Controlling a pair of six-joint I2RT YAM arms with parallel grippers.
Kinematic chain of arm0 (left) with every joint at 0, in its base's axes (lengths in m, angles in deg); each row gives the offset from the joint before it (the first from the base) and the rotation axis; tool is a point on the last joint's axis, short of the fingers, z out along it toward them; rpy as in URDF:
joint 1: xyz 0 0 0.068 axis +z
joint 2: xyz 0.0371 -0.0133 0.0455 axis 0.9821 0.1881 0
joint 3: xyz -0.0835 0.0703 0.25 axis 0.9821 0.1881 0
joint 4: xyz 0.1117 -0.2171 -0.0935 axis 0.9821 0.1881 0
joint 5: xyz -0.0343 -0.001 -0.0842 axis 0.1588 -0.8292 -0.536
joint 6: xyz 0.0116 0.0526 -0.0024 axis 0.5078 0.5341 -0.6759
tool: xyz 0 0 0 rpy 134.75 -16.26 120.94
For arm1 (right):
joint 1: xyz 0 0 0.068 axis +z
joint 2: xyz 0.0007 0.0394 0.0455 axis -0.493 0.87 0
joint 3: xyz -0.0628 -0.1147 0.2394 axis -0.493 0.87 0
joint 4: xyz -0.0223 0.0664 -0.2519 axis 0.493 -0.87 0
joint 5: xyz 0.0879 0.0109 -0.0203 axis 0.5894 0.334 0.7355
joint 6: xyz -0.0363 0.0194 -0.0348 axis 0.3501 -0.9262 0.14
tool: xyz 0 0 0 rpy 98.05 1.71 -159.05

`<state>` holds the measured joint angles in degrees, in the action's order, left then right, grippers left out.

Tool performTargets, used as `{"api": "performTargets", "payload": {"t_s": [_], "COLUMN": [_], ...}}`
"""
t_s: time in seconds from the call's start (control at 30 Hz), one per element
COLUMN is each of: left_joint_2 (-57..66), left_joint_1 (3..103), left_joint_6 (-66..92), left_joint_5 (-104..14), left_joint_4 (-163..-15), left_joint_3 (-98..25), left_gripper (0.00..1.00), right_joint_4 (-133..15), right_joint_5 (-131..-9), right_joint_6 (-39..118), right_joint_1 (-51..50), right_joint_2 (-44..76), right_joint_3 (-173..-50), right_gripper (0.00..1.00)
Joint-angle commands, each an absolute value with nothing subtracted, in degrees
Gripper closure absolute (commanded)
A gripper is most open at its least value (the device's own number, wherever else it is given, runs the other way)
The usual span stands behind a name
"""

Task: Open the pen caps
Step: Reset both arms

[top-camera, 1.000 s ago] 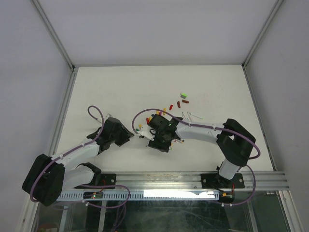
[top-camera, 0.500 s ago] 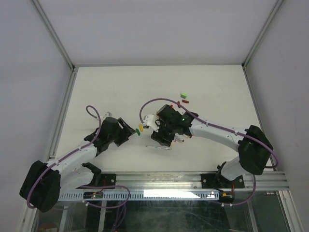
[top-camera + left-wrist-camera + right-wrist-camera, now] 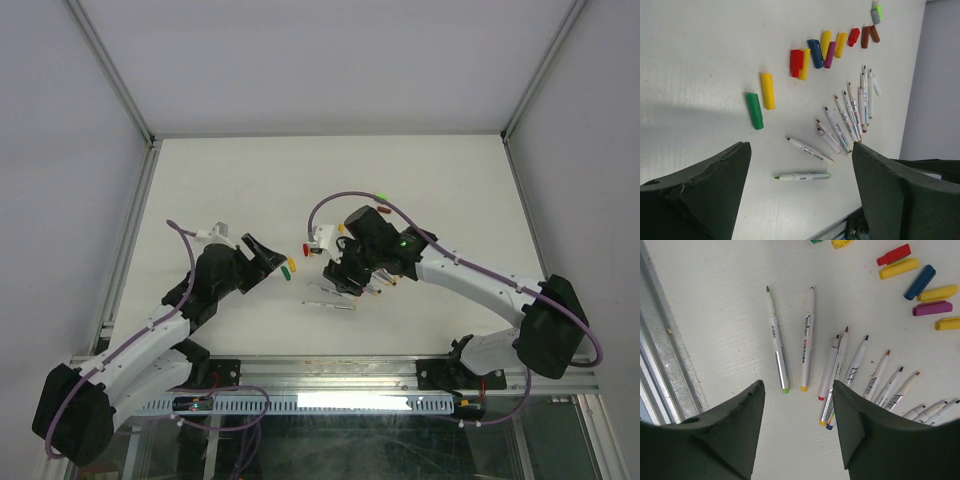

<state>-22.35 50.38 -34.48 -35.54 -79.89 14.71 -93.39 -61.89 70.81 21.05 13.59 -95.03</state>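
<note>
pen caps [image 3: 815, 53] smooth coloured plastic, slight sheen, pen barrels [image 3: 807, 340] glossy white plastic, table [image 3: 700, 50] matt white, faintly ribbed, left gripper [image 3: 801, 150] fingers [image 3: 705, 195] matt dark plastic, rough chipped edges, rail [image 3: 660, 355] dull brushed metal

The white tabletop [image 3: 700, 50] carries a loose row of pen caps [image 3: 840, 44]. A green cap [image 3: 754, 111] has a yellow cap [image 3: 767, 91] just beside it at 1 o'clock. A red cap [image 3: 796, 62], a blue cap [image 3: 815, 53], a purple cap [image 3: 829, 54], more yellows and two brown caps [image 3: 866, 36] trail off toward 2 o'clock. Uncapped white pens [image 3: 850, 112] fan out at 5 o'clock of the blue cap. A green-tipped pen [image 3: 802, 176] lies apart, at 5 o'clock of the green cap.
</note>
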Motion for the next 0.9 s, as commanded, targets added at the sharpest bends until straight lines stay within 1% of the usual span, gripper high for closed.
{"api": "performTargets", "payload": {"t_s": [0.0, 0.23, 0.5, 0.7, 0.87], "left_joint_2": [-25.91, -31.23, -34.4, -34.29, -34.1], "left_joint_1": [50.68, 50.68, 50.63, 50.68, 50.74], "left_joint_6": [-31.05, -29.19, -28.06, -28.06, -26.33], "left_joint_5": [-37.71, -38.16, -41.04, -41.94, -42.52], "left_joint_4": [-85.09, -86.59, -90.63, -92.23, -92.95], "left_joint_3": [15.43, 16.63, 17.77, 17.42, 16.98], "left_gripper": [0.15, 0.01, 0.01, 0.01, 0.01], "right_joint_4": [-90.68, -90.6, -90.55, -90.43, -90.16], "right_joint_5": [-59.58, -58.32, -56.47, -54.77, -53.85], "right_joint_6": [71.56, 71.48, 71.22, 70.91, 70.77], "right_joint_1": [20.2, 18.62, 15.39, 13.72, 10.07], "right_joint_2": [10.61, 9.26, 6.78, 4.81, 2.7], "right_joint_3": [-95.1, -95.09, -94.96, -94.8, -94.67], "right_gripper": [0.41, 0.41, 0.41, 0.41, 0.41]}}
